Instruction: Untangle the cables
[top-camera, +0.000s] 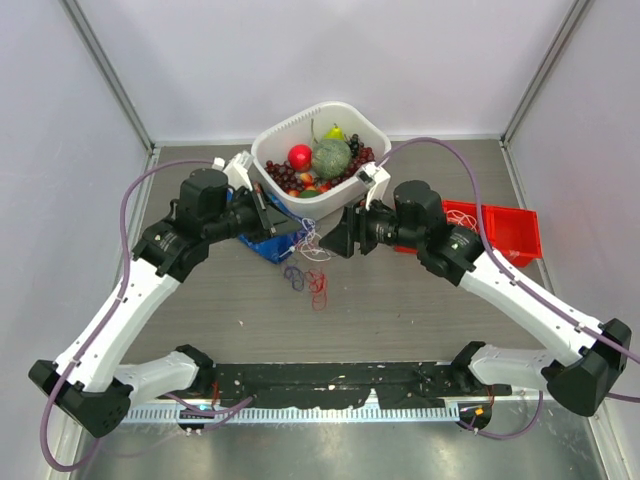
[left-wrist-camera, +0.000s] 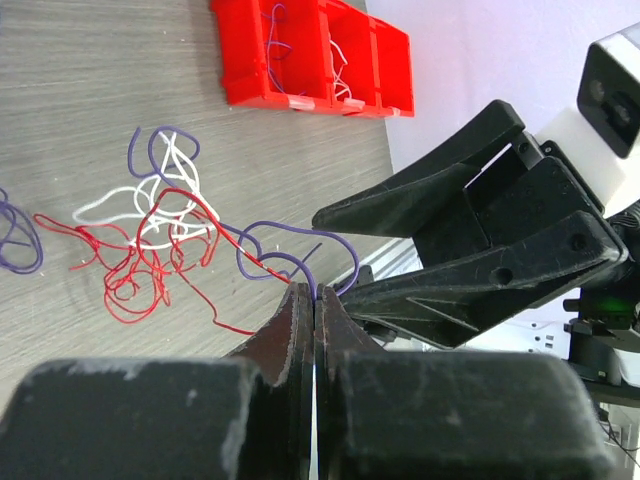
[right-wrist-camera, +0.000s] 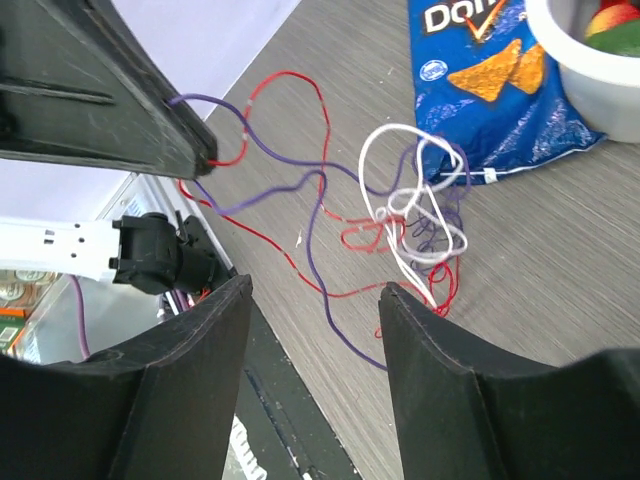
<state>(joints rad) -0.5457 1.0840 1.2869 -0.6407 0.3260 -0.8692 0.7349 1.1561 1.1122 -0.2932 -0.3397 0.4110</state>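
Toward the middle of the bench (top-camera: 420, 320), a little nearer its far edge than its near one, lie the cables (top-camera: 318, 285) – a loose bunch of thin white, red and purple strands, knotted together where the white loops cross the red. A separate small purple coil sits just beside the bunch, on its left in the overhead view.

The left gripper (left-wrist-camera: 314, 300) is pinched fully together, and a purple strand and a red one run straight into the seam between its fingertips; both lift off the bench from the bunch up to that pinch. The right gripper (right-wrist-camera: 315, 295) faces it from the other side with its jaws standing wide apart and a purple strand between them – the other strands pass below and beyond its fingers without touching them, as far as the wrist view shows. The two grippers are close together above the bunch, tips nearly meeting.

Just behind the cables, toward the far edge, a blue chip bag (right-wrist-camera: 490, 90) lies flat, and white loops reach its lower edge. Behind the bag stands a white basket (top-camera: 270, 150) filled with fruit. Near the right edge sits a red bin (left-wrist-camera: 300, 60); a few thin purple and white strands lie in its compartments.
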